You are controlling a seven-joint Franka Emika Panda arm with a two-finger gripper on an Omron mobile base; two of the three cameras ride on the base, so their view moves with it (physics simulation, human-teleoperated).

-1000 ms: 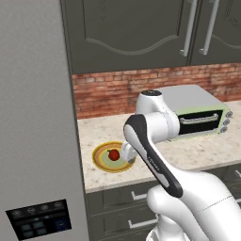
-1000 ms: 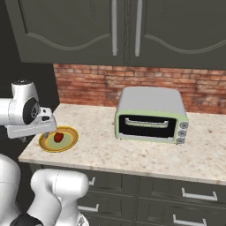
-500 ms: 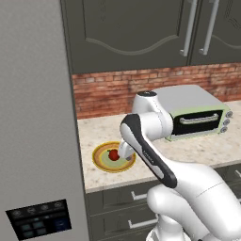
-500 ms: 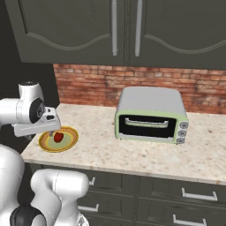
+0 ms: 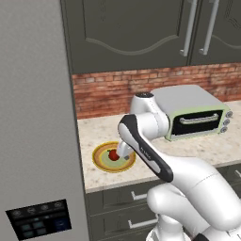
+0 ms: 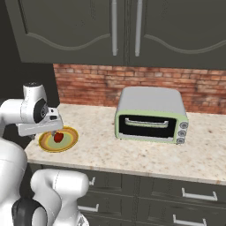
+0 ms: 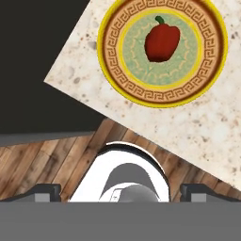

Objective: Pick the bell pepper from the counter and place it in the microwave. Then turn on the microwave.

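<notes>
- The bell pepper (image 7: 162, 42) lies on a round yellow-rimmed plate (image 7: 117, 75), a little off the plate's middle, with its short green stem pointing away from the hand camera.
- In the base views the bell pepper (image 5: 113, 154) (image 6: 58, 137) is a small red lump on the plate (image 5: 101, 161) (image 6: 69, 140), which sits at the left end of the counter (image 5: 207, 148) (image 6: 132, 152), near its front edge.
- By its look it is light, firm-skinned and glossy, so probably slippery; the rounded shoulders could squirt out of a shallow pinch.
- I judge the best hold to be across the widest part of the body, low enough that the fingers pass its bulge, not on the stem.
- The plate may slide on the stone if the fingers press down on its rim.
- The gripper (image 6: 54, 130) hangs high and still short of the plate, jaws spread wide and holding nothing; its dark fingertips (image 7: 44, 190) show far apart at the bottom of the hand view.
- To the right on the counter stands a small pale-green-trimmed oven (image 5: 197, 117) (image 6: 152, 115), well apart from the plate.
- A tall grey panel (image 5: 33, 117) stands left of the counter, a red brick wall (image 6: 154, 86) runs behind it, and dark cabinets (image 6: 132, 31) hang above.
</notes>
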